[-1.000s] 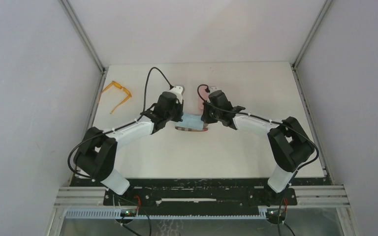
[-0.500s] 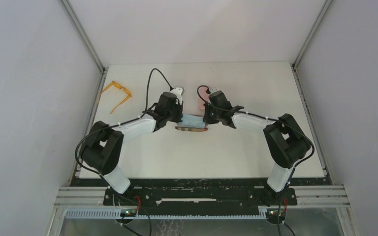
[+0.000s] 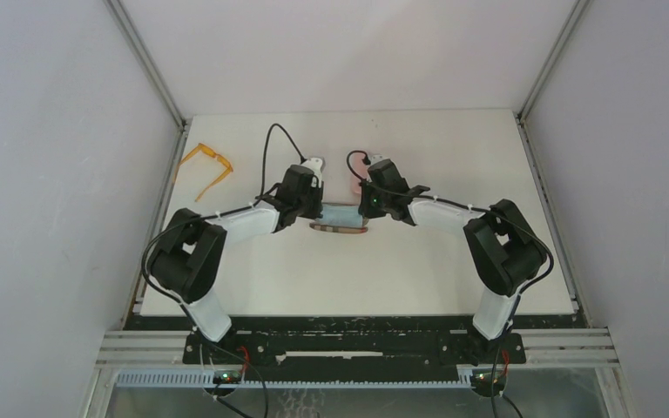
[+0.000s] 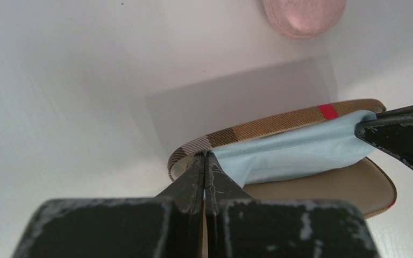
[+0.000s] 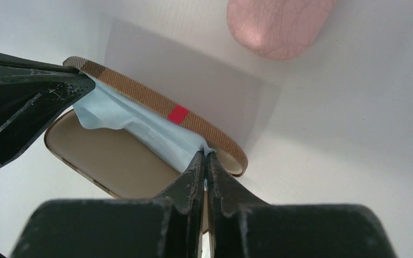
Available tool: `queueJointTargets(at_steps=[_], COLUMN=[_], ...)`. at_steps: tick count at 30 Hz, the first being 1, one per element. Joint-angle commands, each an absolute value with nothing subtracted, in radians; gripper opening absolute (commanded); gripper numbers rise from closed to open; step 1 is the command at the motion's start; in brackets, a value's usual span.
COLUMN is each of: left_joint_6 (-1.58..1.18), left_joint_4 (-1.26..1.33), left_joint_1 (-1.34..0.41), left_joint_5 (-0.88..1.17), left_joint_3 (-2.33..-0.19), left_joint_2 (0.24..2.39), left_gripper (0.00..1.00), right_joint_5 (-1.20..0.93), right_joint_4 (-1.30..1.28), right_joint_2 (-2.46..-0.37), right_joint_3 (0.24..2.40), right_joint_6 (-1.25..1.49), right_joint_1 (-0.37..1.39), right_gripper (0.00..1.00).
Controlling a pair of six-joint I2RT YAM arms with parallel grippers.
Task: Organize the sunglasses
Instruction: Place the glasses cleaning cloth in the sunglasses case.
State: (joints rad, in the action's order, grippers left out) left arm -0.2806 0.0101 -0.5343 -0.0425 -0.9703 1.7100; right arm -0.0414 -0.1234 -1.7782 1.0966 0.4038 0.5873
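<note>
The orange-framed sunglasses [image 3: 207, 167] lie open at the table's far left, away from both arms. The black sunglasses are out of view. My left gripper [image 3: 318, 212] [image 4: 205, 157] is shut on one corner of a light-blue cloth [image 4: 296, 153]. My right gripper [image 3: 364, 209] [image 5: 206, 156] is shut on the opposite corner of the cloth [image 5: 140, 124]. The cloth is stretched between them over an open brown plaid case [image 4: 322, 185] [image 5: 113, 158] [image 3: 340, 228] at the table's middle.
A pink oblong case [image 3: 354, 177] [image 4: 304, 16] [image 5: 279, 24] lies just behind the brown case. The other gripper's black fingers show at the right edge of the left wrist view [image 4: 403, 137] and at the left edge of the right wrist view [image 5: 21, 107].
Both grippers have drawn slightly closer to the case, and the cloth now sits lower over the open brown case. The orange sunglasses have not moved.
</note>
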Motion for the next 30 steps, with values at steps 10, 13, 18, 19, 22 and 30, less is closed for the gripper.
queueJointTargets(at_steps=[10,13,18,19,22,30], left_joint_6=[-0.299,-0.299,-0.302,-0.302,-0.302,-0.305], left_joint_4=[0.031,0.042,0.044,0.044,0.044,0.047], left_joint_1=[-0.52,-0.52,-0.519,-0.52,-0.52,-0.52], left_joint_5=[-0.081,-0.075,-0.064,-0.064,-0.066,-0.056], left_joint_3=[-1.01,-1.008,-1.014,-1.013,-1.01,-1.004], left_joint_2=[1.714,1.706,1.71,1.71,1.705,1.666], left_gripper=[0.08,0.11,0.12,0.14,0.21,0.32], right_joint_5=[-0.017,-0.013,-0.02,-0.019,-0.013,0.02], right_joint_4=[-0.123,-0.14,-0.15,-0.152,-0.153,-0.161], right_joint_2=[-1.788,-1.783,-1.782,-1.781,-1.777,-1.72], right_joint_3=[1.152,1.152,1.15,1.15,1.146,1.131], right_joint_6=[0.375,0.376,0.379,0.378,0.378,0.362], right_joint_1=[0.582,0.581,0.581,0.581,0.582,0.583], right_gripper=[0.0,0.02,0.03,0.04,0.07,0.24])
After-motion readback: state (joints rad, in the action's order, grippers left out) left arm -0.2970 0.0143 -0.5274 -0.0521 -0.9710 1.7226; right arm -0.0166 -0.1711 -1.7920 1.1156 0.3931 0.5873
